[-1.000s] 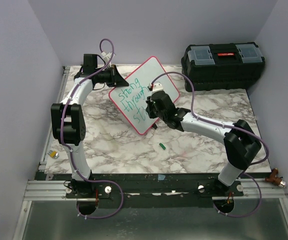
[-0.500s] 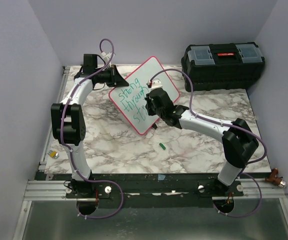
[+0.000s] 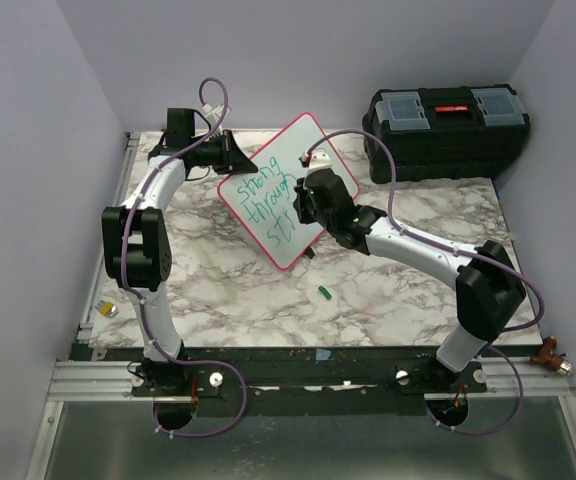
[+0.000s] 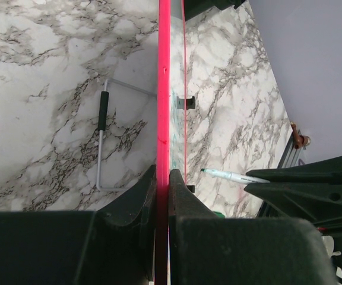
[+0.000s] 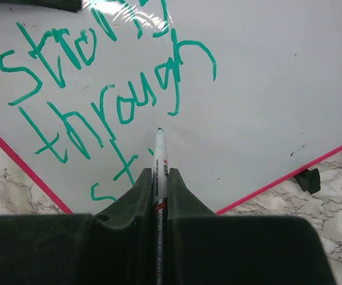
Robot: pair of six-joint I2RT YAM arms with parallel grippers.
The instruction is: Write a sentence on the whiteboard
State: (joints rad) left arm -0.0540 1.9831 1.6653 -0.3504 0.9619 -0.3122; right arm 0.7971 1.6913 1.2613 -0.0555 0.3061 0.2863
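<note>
The whiteboard (image 3: 303,142) stands tilted up off the marble worktop (image 3: 388,290), back-centre. The left fingers (image 4: 141,196) are clamped tight on its pink frame at the upper-left edge. The right fingers (image 5: 136,196) are pinched together on the marker (image 5: 160,155), whose tip points at the board just right of the third line's first letters. The sentence (image 3: 266,205) reads "strong", "through", then only "st" and perhaps one more stroke, so I judge the last word barely begun.

The danger is that the board is held by one edge only. If the marker presses too hard, the panel could swing or slip in that clamp and smear the green letters. If it presses too lightly, the stroke skips. The tip also sits close under "through", so a tall letter could run into it.

Compared with a second ago, the right wrist has drifted slightly up and right along the third line, and its elbow has swung outward. The board and the left arm haven't budged.
</note>
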